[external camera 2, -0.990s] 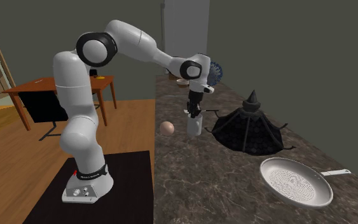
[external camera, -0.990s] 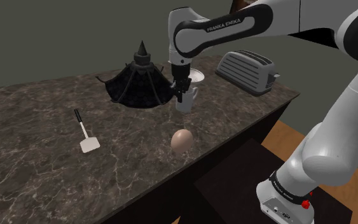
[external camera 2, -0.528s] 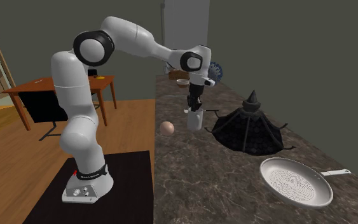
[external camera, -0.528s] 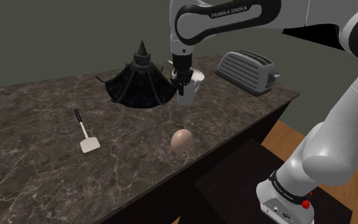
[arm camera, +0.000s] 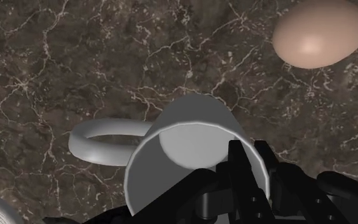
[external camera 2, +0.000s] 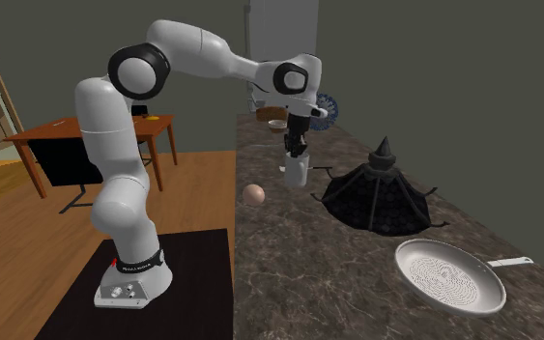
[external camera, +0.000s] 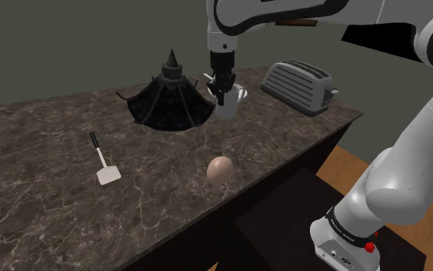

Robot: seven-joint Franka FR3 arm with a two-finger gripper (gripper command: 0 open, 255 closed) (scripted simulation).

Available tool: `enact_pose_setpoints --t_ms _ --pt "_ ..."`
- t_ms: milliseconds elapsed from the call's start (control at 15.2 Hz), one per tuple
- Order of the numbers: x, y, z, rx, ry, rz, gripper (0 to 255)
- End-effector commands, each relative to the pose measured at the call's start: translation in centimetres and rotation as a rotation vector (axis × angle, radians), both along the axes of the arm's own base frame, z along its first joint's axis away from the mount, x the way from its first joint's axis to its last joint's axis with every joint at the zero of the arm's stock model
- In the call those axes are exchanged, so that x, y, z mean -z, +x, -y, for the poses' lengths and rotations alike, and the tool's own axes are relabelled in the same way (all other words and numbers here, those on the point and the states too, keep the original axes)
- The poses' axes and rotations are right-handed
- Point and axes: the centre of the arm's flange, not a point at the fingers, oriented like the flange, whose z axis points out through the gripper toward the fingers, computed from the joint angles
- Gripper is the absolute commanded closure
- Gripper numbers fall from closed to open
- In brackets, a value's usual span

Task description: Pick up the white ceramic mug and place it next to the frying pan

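Clamped on the rim of the white mug (arm camera: 193, 127), the jaws of the gripper (arm camera: 250, 164) pinch its wall on the side away from the handle, which juts out as a pale ring. The mug hangs from the fingers, open mouth up.

Nearest the counter's front edge lies a brown egg (external camera: 220, 170), with a spatula (external camera: 104, 163) well apart from it toward the shoulder view's left. Farther back the gripper (external camera: 224, 92) holds the mug (external camera: 228, 105) in the air over the dark marbled counter (external camera: 38, 208), just to the right of a black cone-shaped object (external camera: 170, 100). A grey toaster (external camera: 299, 86) sits at the far right corner in the same view.

Over the last second the mug has come up: it stood on the counter then, and now the second exterior view shows its base clear of the stone, with the arm raised higher. The egg, spatula and cone have not shifted. That suggests the grip is sound and the pick is done; what remains is the carry.

The frying pan (external camera 2: 450, 275) lies at the second exterior view's lower right, well apart from the mug (external camera 2: 296, 172) and past the cone (external camera 2: 381, 193). The path is open, passing beside the cone, before the mug is set down beside the pan.
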Motion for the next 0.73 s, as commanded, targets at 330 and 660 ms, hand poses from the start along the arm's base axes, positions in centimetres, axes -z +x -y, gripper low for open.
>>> enact_pose_setpoints --t_ms 330,660 --pt "-2.2 0.8 2.6 0.0 0.0 0.0 255" --pt "-2.2 2.8 8.9 0.0 0.0 0.0 255"
